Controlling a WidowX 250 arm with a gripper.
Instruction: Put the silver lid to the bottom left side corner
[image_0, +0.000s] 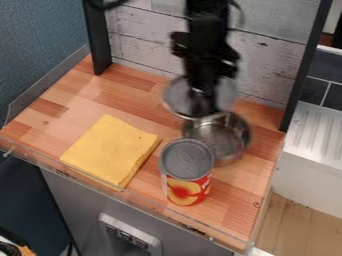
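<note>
Matt cloth (110, 150), wooden counter (127, 92), lid (176, 98) seemingly metal

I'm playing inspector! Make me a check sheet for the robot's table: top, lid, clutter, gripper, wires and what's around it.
Surface: wood-patterned counter, small dark spots
Job's things: silver lid, behind the metal pot
Clutter: yellow cloth on the left; can in front of the pot
Gripper: at the lid; can't tell if it holds it
Cables: dark loop, perhaps a cable, top left
Surroundings: pale board wall behind; white ribbed drainer at right
</note>
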